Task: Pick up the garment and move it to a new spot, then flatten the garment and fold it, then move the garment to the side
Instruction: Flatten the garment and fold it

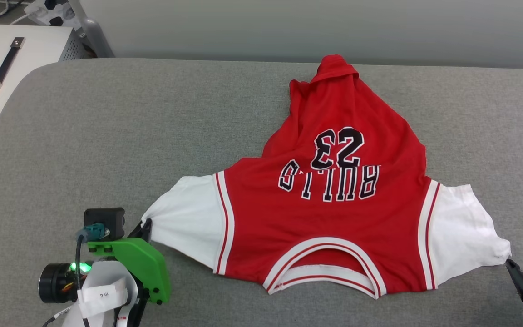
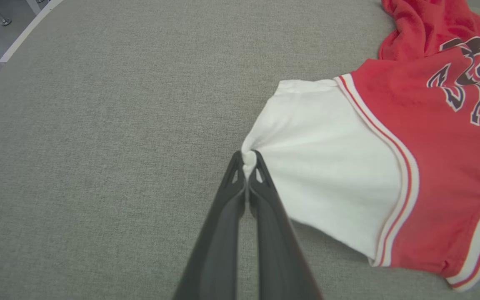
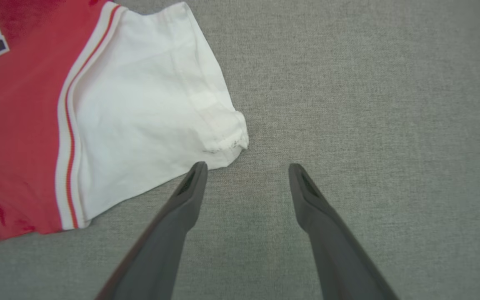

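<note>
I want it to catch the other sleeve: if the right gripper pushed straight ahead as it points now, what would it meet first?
Most likely the corner of the white sleeve, just ahead of the open right gripper. Depth is unclear; it could touch the grey surface first.

One garment (image 1: 334,200), bearing one printed word and one two-digit number, with two white sleeves: left sleeve (image 1: 189,222) and right sleeve (image 1: 463,227). One grey table (image 1: 107,136). Two hands, the left hand (image 2: 248,160) and the right hand (image 3: 246,168), each with two dark fingers (image 3: 173,221), four in all. One white case (image 1: 30,50) with one black handle (image 1: 5,66). One green bracket (image 1: 139,263).
</note>
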Robot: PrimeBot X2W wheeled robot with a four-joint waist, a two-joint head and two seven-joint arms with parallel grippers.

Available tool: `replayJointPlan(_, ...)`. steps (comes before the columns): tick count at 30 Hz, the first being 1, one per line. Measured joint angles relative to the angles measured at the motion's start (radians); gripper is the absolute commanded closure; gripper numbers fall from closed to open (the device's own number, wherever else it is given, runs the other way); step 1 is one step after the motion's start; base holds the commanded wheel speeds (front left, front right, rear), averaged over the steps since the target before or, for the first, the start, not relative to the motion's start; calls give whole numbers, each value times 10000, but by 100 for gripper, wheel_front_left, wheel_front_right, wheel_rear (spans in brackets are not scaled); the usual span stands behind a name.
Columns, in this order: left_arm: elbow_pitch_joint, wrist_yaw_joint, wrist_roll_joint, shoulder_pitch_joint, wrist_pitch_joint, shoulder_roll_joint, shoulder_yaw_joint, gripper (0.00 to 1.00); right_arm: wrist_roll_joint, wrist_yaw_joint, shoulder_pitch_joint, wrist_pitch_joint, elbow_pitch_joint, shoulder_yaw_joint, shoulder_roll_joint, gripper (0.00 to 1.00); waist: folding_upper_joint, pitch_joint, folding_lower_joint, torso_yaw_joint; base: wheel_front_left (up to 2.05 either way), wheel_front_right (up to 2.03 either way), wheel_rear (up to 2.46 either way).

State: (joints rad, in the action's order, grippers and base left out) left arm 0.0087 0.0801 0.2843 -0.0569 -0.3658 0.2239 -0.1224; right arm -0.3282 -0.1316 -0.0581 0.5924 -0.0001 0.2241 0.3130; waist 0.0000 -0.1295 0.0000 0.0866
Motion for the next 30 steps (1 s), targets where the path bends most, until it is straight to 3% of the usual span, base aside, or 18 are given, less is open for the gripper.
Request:
replayJointPlan(7, -485, -2, 48, -14, -186, -4, -138, 100, 6, 0, 778, 1783, -104, -159, 244, 0, 0, -381, 0, 164, 0, 0, 0)
replayJointPlan(14, -583, -8, 46, -61, -274, -23, -378, 100, 679, -2, 1159, 2056, 291, -738, 483, 0, 0, -748, 0, 344, 0, 0, 0)
replayJointPlan(23, -696, -58, 75, -219, -326, -19, -537, 100, 706, 2, 1427, 2084, 961, -1095, 662, 0, 0, -1170, 0, 607, 0, 0, 0)
replayJointPlan(24, -717, -63, 75, -246, -326, -15, -541, 100, 662, 6, 1426, 2134, 1011, -1124, 696, 26, 0, -1191, 0, 628, 0, 0, 0)
replayJointPlan(25, -732, -69, 75, -275, -326, -8, -543, 100, 612, 6, 1426, 2136, 1060, -1174, 736, 64, -1, -1210, 0, 652, 0, 0, 0)
replayJointPlan(26, -738, -69, 77, -278, -332, -2, -546, 100, 568, 6, 1428, 2130, 1093, -1227, 763, 95, 0, -1216, 0, 670, 0, 0, 0)
replayJointPlan(27, -734, -69, 77, -278, -347, 10, -548, 100, 514, 4, 1428, 2123, 1129, -1262, 775, 100, 0, -1202, 0, 677, 0, 0, 0)
replayJointPlan(30, -708, -71, 121, -273, -357, 44, -535, 100, 393, 2, 1432, 1898, 1197, -1321, 754, 100, 0, -1068, 0, 666, 0, 0, 0)
